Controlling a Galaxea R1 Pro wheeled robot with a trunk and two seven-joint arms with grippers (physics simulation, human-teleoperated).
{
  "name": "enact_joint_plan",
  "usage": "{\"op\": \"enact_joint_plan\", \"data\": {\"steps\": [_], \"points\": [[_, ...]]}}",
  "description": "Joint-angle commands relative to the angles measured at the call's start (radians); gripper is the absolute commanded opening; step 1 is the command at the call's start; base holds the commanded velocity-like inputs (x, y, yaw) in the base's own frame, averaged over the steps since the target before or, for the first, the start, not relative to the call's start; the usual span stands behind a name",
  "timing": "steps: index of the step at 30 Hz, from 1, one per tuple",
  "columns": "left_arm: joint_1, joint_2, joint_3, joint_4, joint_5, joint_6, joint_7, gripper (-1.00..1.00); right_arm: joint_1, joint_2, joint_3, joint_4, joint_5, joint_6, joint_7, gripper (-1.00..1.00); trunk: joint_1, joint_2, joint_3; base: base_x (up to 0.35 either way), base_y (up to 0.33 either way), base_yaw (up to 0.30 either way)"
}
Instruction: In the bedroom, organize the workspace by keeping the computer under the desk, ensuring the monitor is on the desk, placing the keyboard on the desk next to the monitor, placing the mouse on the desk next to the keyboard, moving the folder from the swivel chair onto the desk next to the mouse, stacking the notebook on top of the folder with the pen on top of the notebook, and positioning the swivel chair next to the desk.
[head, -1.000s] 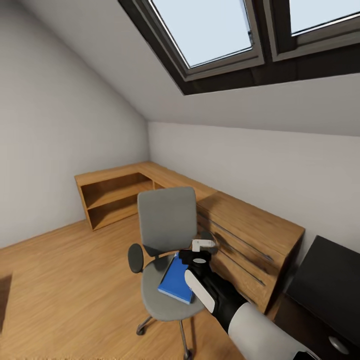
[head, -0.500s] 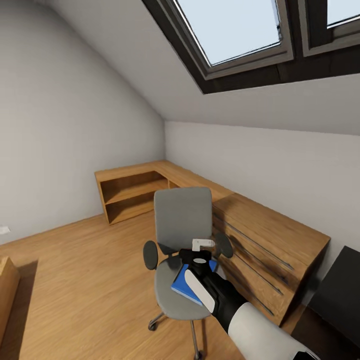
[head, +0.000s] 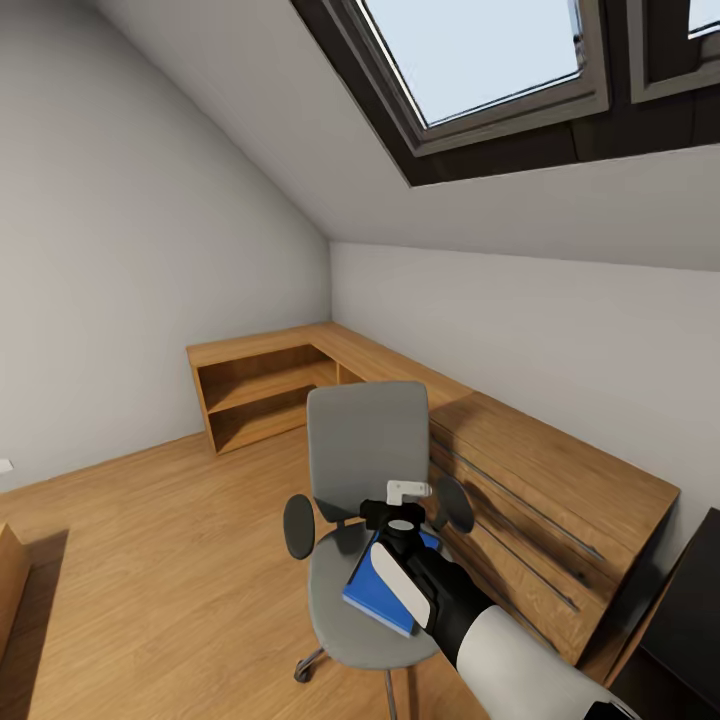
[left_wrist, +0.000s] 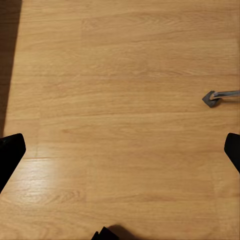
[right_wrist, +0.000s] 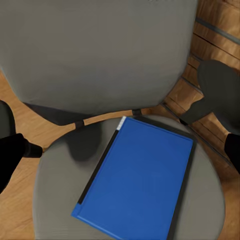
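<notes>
- Against the picture of a second ago, the whole head view is seen to have swung: the wooden corner unit (head: 300, 385) and the swivel chair (head: 365, 520) now sit further right in the frame, which is put down to the camera turning and not to the furniture
- The right gripper (head: 404, 505) is found in the same place over the seat as before, so the approach to the chair is judged nearly settled and the folder pick-up is judged to be the step in hand
- The blue folder (right_wrist: 137, 182) is seen lying flat on the grey seat, slightly askew, untouched, with its dark spine edge towards the left armrest (head: 297, 526)
- In the right wrist view the two dark fingertips (right_wrist: 11, 157) are seen wide apart at either edge, with nothing between them
- The left gripper (left_wrist: 120, 150) is likewise spread, empty, over the bare plank floor (left_wrist: 120, 90), near a grey chair-base leg (left_wrist: 220, 96)
- The folder reads as thin, rigid and smooth; the seat and back as matte fabric; the armrests as dark rounded pads; the drawer unit (head: 540, 510) on the right as grained wood
</notes>
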Motion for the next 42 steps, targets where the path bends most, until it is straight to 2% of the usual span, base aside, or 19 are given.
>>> {"op": "enact_joint_plan", "data": {"steps": [1, 6, 9, 10, 12, 14, 15, 17, 24, 42], "points": [[-0.001, 0.000, -0.002, 0.000, 0.009, -0.005, 0.002, 1.00, -0.001, 0.000, 0.003, -0.001, 0.001, 0.004, -0.007, 1.00, 0.000, -0.001, -0.001, 0.015, 0.000, 0.000], [-0.001, 0.001, 0.000, -0.001, 0.009, -0.005, 0.002, 1.00, -0.001, 0.000, 0.003, -0.001, 0.018, 0.002, -0.007, 1.00, 0.000, -0.001, -0.001, 0.003, 0.000, 0.000], [-0.001, 0.000, 0.002, -0.037, 0.009, -0.006, 0.002, 1.00, -0.001, 0.000, 0.001, -0.001, 0.022, -0.036, -0.006, 1.00, 0.000, -0.001, -0.001, 0.000, 0.000, 0.000], [-0.001, 0.002, 0.005, -0.098, 0.010, -0.006, 0.001, 1.00, -0.001, 0.000, -0.002, 0.004, 0.024, -0.082, -0.006, 1.00, 0.004, -0.008, -0.004, 0.000, 0.000, 0.000], [-0.001, 0.002, 0.005, -0.103, 0.010, -0.005, 0.001, 1.00, -0.001, 0.000, -0.002, 0.026, 0.028, -0.088, -0.006, 1.00, 0.012, -0.022, -0.011, 0.000, 0.000, 0.000], [-0.001, 0.002, 0.006, -0.105, 0.011, -0.005, 0.001, 1.00, -0.001, 0.000, -0.002, 0.056, 0.053, -0.096, -0.006, 1.00, 0.019, -0.036, -0.017, 0.000, 0.000, 0.000], [-0.001, 0.002, 0.007, -0.105, 0.011, -0.005, 0.000, 1.00, -0.001, 0.000, -0.001, 0.071, 0.079, -0.105, -0.006, 1.00, 0.023, -0.043, -0.020, 0.000, 0.000, 0.000], [-0.001, 0.003, 0.007, -0.105, 0.011, -0.005, 0.002, 1.00, -0.001, 0.000, 0.000, 0.079, 0.096, -0.112, -0.007, 1.00, 0.031, -0.057, -0.026, 0.000, 0.000, 0.000], [-0.001, 0.002, 0.006, -0.103, 0.012, -0.005, 0.002, 1.00, -0.001, 0.000, 0.002, 0.076, 0.108, -0.121, -0.007, 1.00, 0.058, -0.106, -0.048, 0.000, 0.000, 0.000], [-0.001, 0.003, 0.007, -0.103, 0.012, -0.005, 0.004, 1.00, -0.001, 0.000, 0.003, 0.078, 0.110, -0.150, -0.007, 1.00, 0.127, -0.232, -0.105, 0.000, 0.000, 0.000]]}}
